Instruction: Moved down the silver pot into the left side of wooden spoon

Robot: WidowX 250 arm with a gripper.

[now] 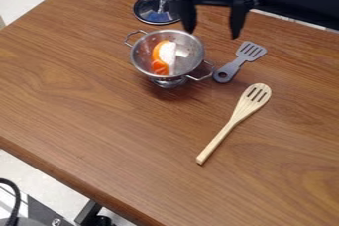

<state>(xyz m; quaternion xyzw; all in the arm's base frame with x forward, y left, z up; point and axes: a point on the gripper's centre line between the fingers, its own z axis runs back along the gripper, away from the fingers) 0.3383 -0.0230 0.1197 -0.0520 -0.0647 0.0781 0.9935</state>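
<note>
Silver pot (191, 51), 1: 11 o'clock from wooden spoon (241, 111); tilting could spill its orange-and-white piece (159, 66). End effector (212, 34), 1: open, seemingly above pot's 2 o'clock; off-centre closing could miss.

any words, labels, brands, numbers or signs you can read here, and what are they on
None that I can read: no text shows on the pot, lid, spatula, spoon or table, nor can I make out any on the dark claw.
</note>
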